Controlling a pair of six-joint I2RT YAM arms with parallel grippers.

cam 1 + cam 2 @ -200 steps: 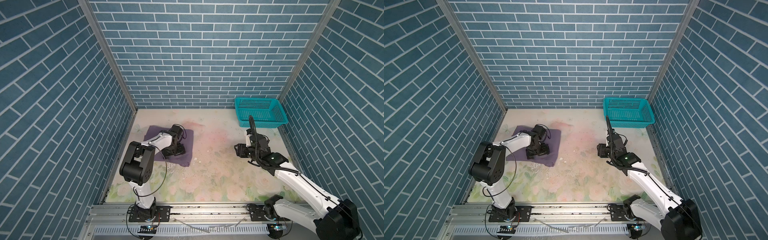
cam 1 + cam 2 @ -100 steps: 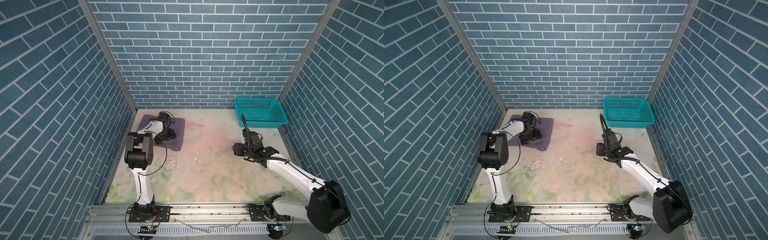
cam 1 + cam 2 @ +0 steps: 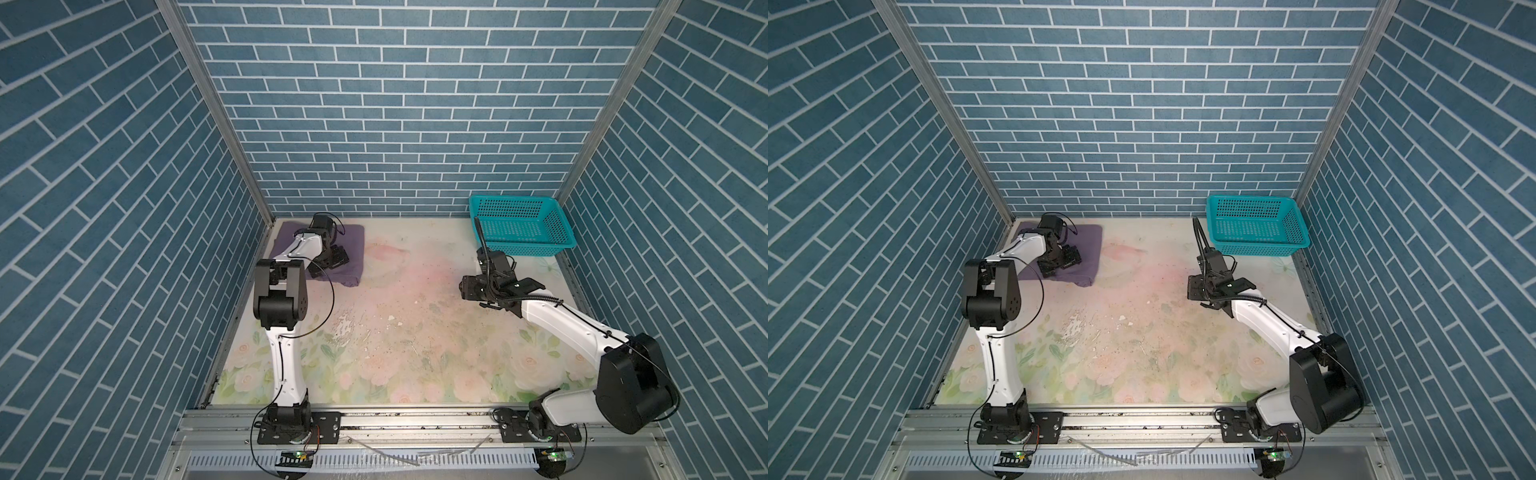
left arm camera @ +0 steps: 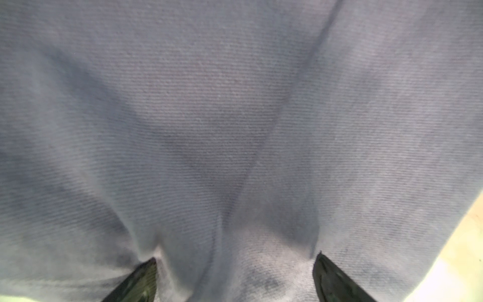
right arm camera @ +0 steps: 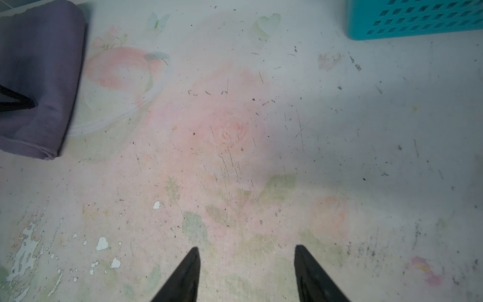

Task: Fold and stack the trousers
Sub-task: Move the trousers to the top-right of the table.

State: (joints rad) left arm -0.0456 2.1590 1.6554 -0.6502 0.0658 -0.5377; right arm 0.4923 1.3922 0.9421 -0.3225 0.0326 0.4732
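The trousers [image 3: 353, 249] [image 3: 1090, 245] lie folded into a compact mauve rectangle in the table's back left corner. My left gripper [image 3: 330, 264] [image 3: 1059, 264] rests on top of them, open. In the left wrist view its two fingertips [image 4: 146, 272] press wide apart into the cloth [image 4: 235, 117], which bulges slightly between them. My right gripper [image 3: 467, 286] [image 3: 1195, 286] hovers over the bare table at mid right, open and holding nothing [image 5: 247, 251]. The right wrist view shows the trousers' folded edge [image 5: 47, 78] far off to one side.
A teal perforated basket [image 3: 523, 228] [image 3: 1254, 224] [image 5: 413, 21] stands at the back right corner, just behind the right arm. The floral table cover [image 3: 395, 332] is scuffed and peeling near the middle. Brick-patterned walls enclose the table on three sides.
The left arm has slid the folded trousers from mid left back into the rear left corner. The right arm reached a little farther in and its jaws narrowed slightly.
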